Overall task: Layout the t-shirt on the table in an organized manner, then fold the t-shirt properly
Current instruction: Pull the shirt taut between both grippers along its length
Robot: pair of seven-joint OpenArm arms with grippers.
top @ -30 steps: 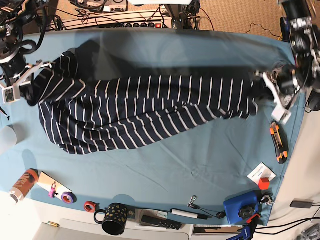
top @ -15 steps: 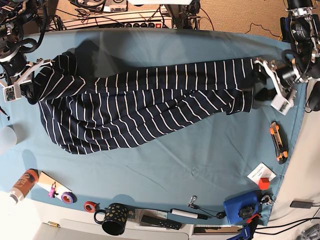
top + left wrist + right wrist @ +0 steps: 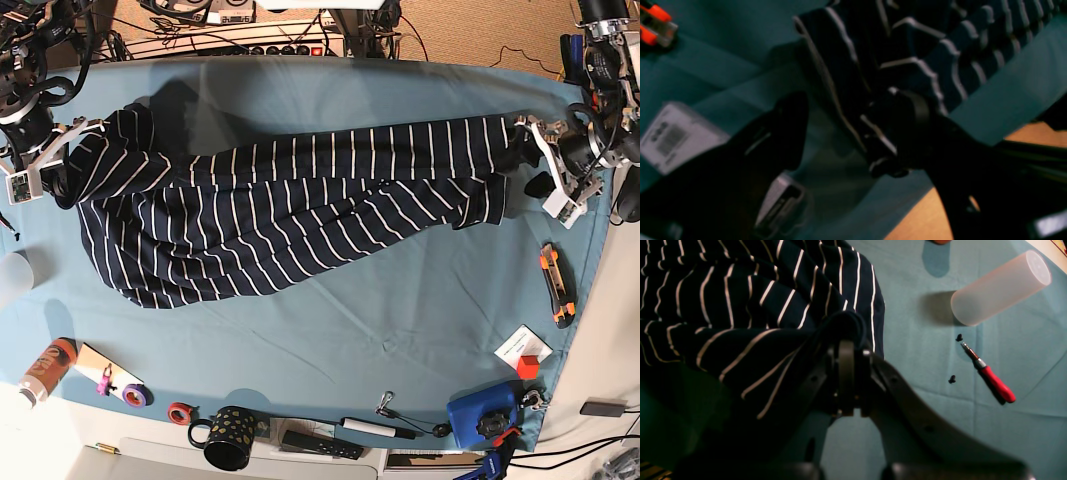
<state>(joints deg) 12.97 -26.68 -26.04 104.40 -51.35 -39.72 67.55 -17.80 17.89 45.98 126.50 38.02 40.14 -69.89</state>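
One t-shirt (image 3: 290, 215) stretched across table (image 3: 400, 300). Right gripper (image 3: 846, 350) clamped on its bunched end; left gripper (image 3: 836, 133) jaws apart, hem lying between them. One cutter (image 3: 557, 285), one mug (image 3: 228, 437). Barcode label (image 3: 670, 138) unreadable.

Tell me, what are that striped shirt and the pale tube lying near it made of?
The t-shirt looks like soft knit fabric, matte: it drapes and creases into folds. The tube looks like frosted, translucent plastic, smooth with a soft sheen; it could be glass, the pictures leave that open.
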